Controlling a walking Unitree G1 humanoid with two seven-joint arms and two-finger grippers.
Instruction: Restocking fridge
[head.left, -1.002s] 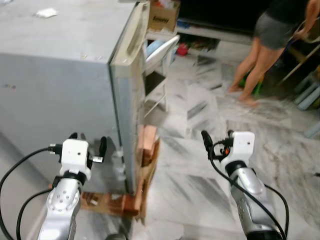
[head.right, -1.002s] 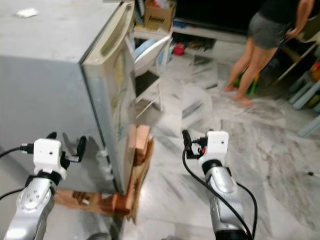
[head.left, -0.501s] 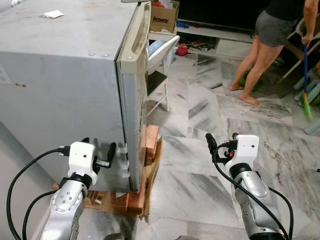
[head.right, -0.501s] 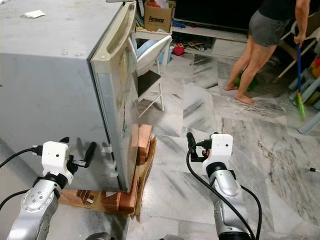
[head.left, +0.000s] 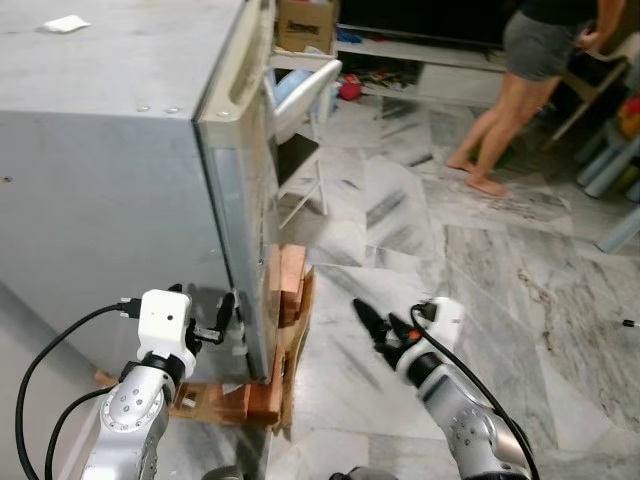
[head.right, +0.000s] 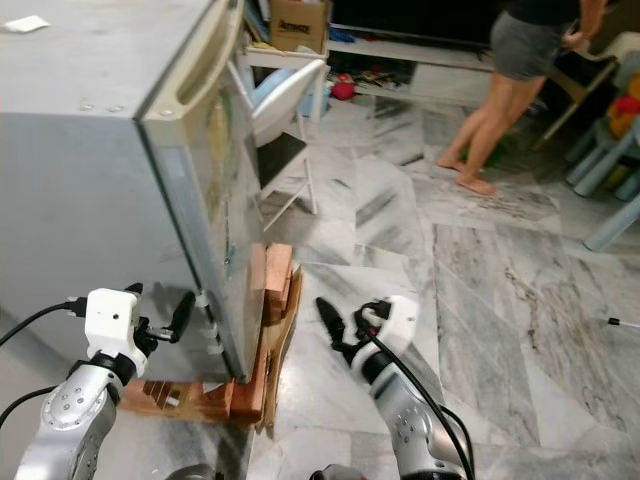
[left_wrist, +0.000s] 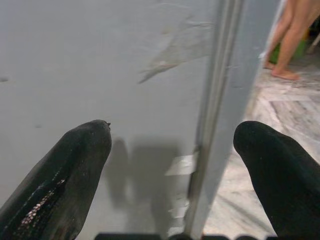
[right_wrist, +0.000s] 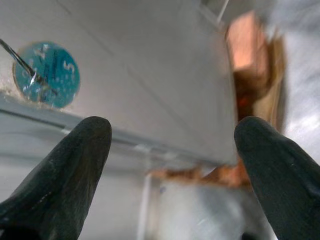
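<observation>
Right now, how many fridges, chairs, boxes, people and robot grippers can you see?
Fridge: 1
Chair: 1
Box: 1
Person: 1
Grippers: 2, left gripper and right gripper
Total: 6

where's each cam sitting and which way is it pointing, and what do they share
Left and right eye views: on the head, looking down at the fridge, marble floor, both arms, a person.
Left wrist view: along the open left gripper at the fridge's side and door edge.
Right wrist view: along the open right gripper at the fridge door, wooden blocks.
All share the fridge.
</observation>
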